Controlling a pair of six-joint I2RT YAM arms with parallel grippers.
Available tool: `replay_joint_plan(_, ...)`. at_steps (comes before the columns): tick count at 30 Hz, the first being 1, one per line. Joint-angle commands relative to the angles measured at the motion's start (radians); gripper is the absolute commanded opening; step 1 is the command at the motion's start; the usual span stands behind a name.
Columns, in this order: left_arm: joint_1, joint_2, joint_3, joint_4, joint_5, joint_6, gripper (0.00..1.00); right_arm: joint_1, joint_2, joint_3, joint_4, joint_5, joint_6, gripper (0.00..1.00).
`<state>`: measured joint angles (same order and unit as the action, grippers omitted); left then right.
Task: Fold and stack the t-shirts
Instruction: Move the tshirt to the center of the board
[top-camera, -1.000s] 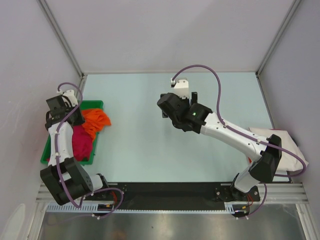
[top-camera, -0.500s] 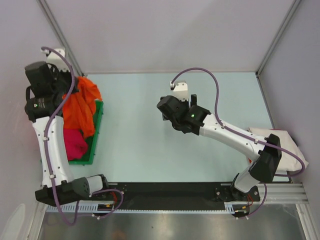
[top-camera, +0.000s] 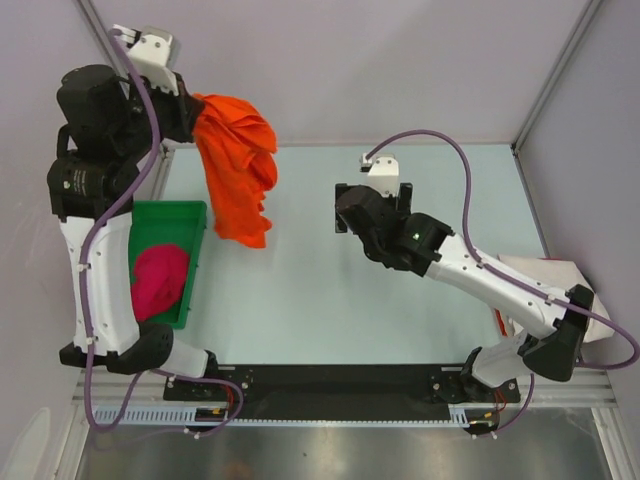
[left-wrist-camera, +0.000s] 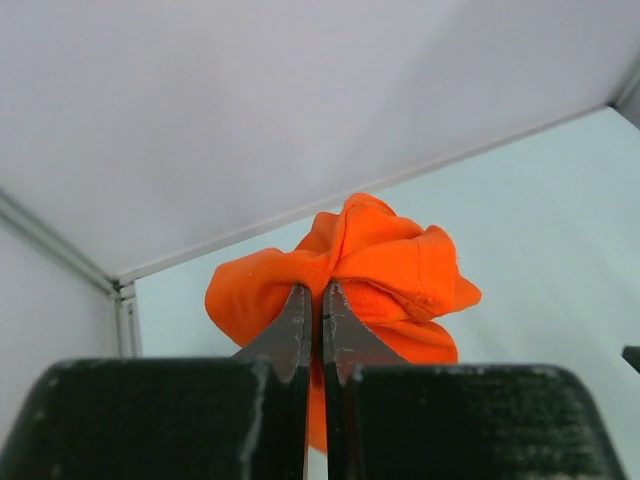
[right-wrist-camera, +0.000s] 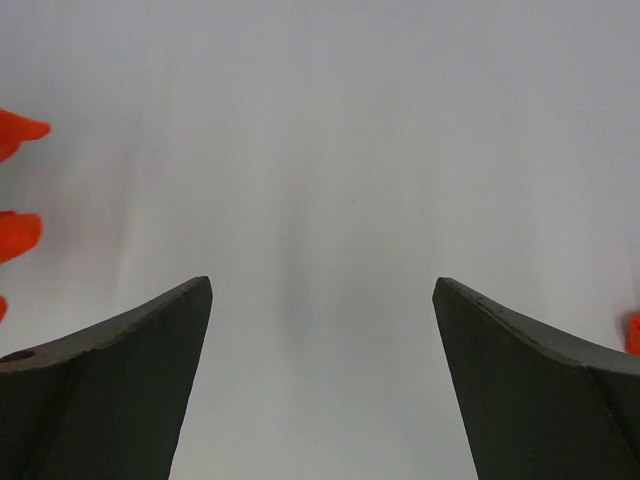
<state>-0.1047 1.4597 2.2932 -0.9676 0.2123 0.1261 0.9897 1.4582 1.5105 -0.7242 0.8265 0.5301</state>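
Your left claw (left-wrist-camera: 312, 290) pinches the orange t-shirt (top-camera: 238, 170), which hangs in the air. Your right claw (right-wrist-camera: 322, 285) is wide open. The pink t-shirt (top-camera: 160, 280) lies in the green tray (top-camera: 170, 208).

Green tray (top-camera: 176, 221) on pale table (top-camera: 330, 300)

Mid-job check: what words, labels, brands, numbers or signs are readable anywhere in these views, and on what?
None can be read in any view.
Orange shirt, pink shirt, white shirt: no print or tag shows.
Green tray: plain, no label visible.
Left arm and right arm: no legible marking.
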Motion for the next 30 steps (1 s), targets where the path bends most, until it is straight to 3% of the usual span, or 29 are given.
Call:
replay_joint_plan(1, -0.098, -0.013, -0.004, 0.013, 0.045, 0.052, 0.0, -0.003, -0.067, -0.024, -0.004, 0.043, 0.013, 1.0)
replay_joint_plan(7, -0.208, 0.007, -0.078, 0.052, 0.196, 0.032, 0.0, -0.005, -0.14, -0.065, -0.032, 0.082, 0.027, 1.0)
replay_joint_plan(13, -0.239, 0.08, -0.246, 0.065, 0.191, 0.076, 0.0, -0.006, -0.203, -0.069, -0.078, 0.103, 0.045, 1.0)
replay_joint_plan(21, -0.371, 0.152, -0.434, 0.116, 0.084, 0.127, 0.01, -0.006, -0.219, -0.065, -0.126, 0.111, 0.071, 1.0)
replay_joint_plan(26, -0.391, 0.2, -0.46, 0.102, 0.052, 0.115, 0.16, -0.005, -0.219, -0.061, -0.136, 0.111, 0.079, 1.0)
replay_joint_plan(27, -0.389, 0.189, -0.466, 0.113, 0.041, 0.11, 0.23, -0.005, -0.216, -0.061, -0.136, 0.112, 0.08, 1.0)
replay_joint_plan(30, -0.38, 0.111, -0.506, 0.173, 0.012, 0.098, 0.56, -0.006, -0.208, -0.061, -0.13, 0.111, 0.07, 1.0)
